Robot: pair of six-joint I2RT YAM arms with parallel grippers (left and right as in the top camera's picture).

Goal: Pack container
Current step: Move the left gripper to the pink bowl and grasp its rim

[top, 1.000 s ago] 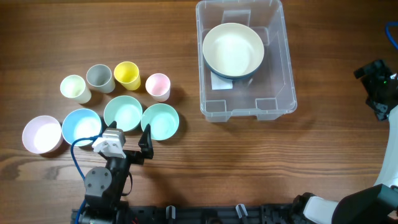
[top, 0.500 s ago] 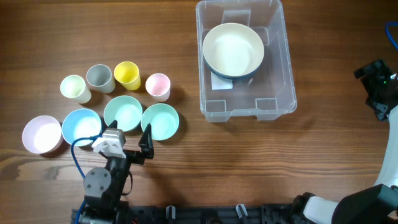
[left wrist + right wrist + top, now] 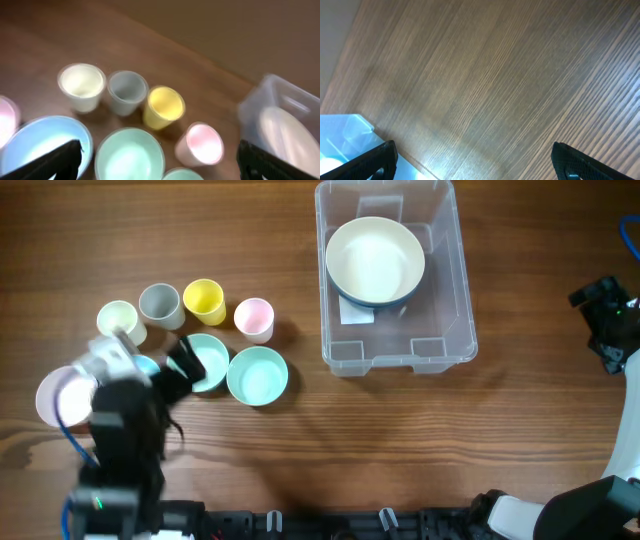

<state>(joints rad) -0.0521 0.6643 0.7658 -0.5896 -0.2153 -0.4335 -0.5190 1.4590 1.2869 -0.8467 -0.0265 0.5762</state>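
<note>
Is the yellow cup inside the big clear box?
No, the yellow cup stands on the table beside the grey cup, outside the container.

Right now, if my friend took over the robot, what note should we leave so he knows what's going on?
Left tool: open, empty, above the bowls.
Right tool: open, empty, over bare table near the container.
Done: the big cream bowl sits in the container.
Left: pink bowl, blue bowl, teal bowl and green bowl, plus cream cup, grey cup, yellow cup and pink cup, all out on the table.
</note>
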